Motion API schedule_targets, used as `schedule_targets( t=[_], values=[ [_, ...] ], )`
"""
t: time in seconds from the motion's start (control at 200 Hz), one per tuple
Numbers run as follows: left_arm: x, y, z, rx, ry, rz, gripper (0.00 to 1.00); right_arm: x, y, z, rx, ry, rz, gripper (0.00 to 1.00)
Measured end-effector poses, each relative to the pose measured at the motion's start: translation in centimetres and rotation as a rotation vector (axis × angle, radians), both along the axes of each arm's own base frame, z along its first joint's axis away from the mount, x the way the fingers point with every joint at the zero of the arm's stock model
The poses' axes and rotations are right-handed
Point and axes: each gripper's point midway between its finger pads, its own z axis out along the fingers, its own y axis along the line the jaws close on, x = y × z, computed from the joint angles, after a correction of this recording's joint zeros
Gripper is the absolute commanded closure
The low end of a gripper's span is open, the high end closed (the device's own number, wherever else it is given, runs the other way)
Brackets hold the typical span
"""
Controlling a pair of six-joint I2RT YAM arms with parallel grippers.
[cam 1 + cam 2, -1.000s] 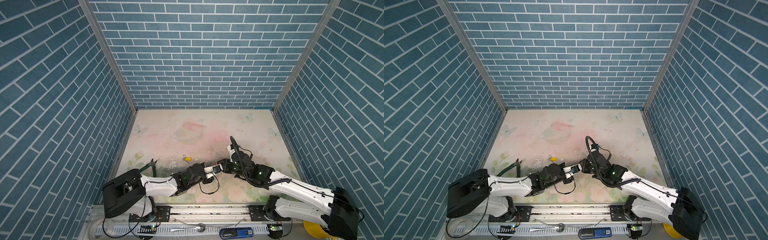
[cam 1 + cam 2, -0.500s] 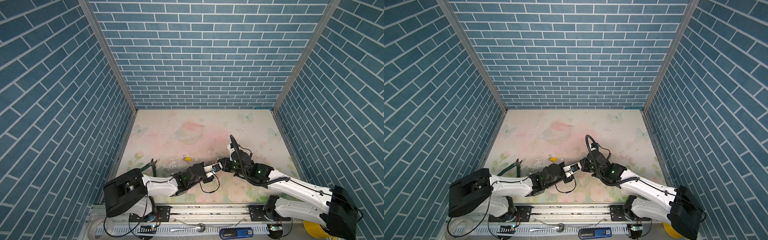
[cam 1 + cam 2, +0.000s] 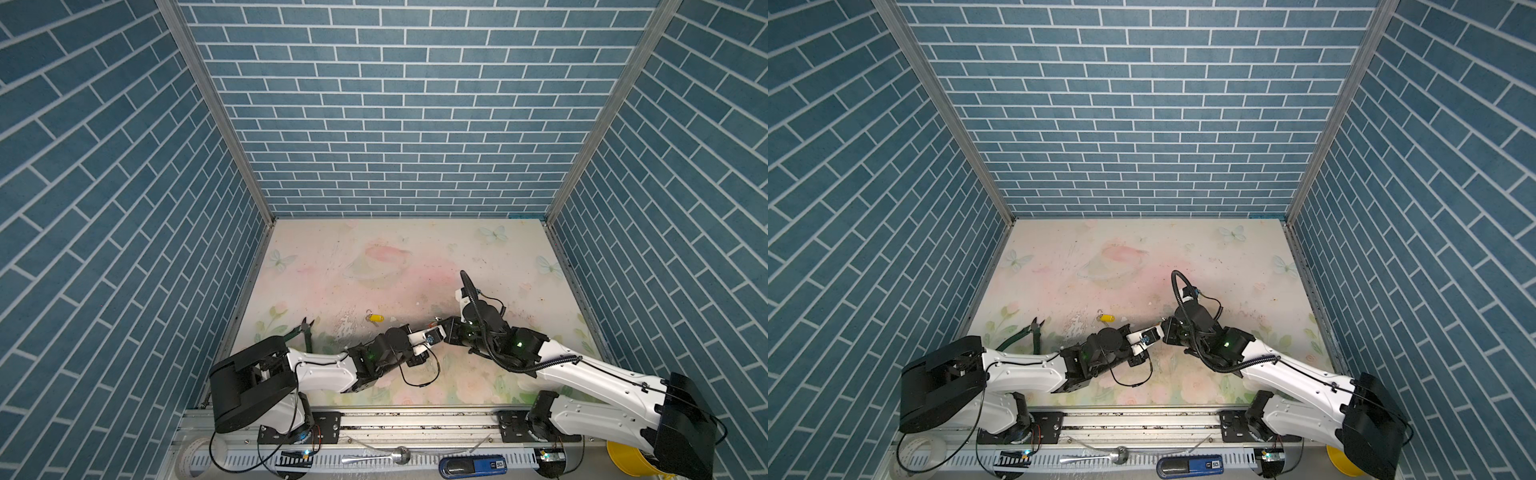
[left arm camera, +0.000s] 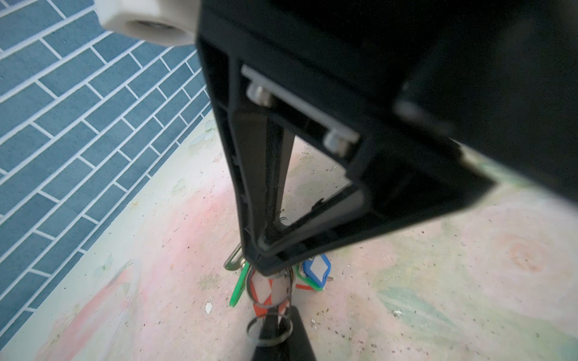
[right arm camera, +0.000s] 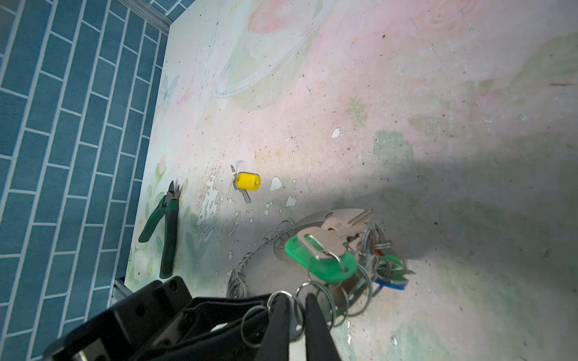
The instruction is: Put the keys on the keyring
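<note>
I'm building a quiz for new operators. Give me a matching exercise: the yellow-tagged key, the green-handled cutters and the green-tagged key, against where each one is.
1. yellow-tagged key
2. green-handled cutters
3. green-tagged key

A. in the bunch at the keyring
B. beside the left wall
C. lying alone on the table

Pairs: 1-C, 2-B, 3-A.

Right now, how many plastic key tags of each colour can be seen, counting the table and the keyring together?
Yellow tag: 1
Green tags: 2
Blue tag: 1
Red tag: 1
Total: 5
</note>
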Motion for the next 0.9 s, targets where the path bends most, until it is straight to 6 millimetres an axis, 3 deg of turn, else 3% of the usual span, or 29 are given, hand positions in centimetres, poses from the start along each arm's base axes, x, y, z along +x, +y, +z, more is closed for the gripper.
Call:
schedule_targets(
  t=[0.555, 0.74, 0.9],
  values=[
    [-0.2, -0.2, 0.0, -0.004, -0.001, -0.009, 1.00, -0.3, -0.2, 0.6, 0.019, -0.029, 0.022, 0.88],
    [-0.1, -0.5, 0.3, -0.015, 0.000, -0.009, 1.00, -1.9, 1.3, 2.2, 0.086, -0.048, 0.118, 0.89],
    [-0.1, -0.6, 0.3, -0.014, 0.000, -0.009, 1.00, -2.1, 1.4, 2.1, 0.088, -0.041, 0.132, 0.88]
  ],
)
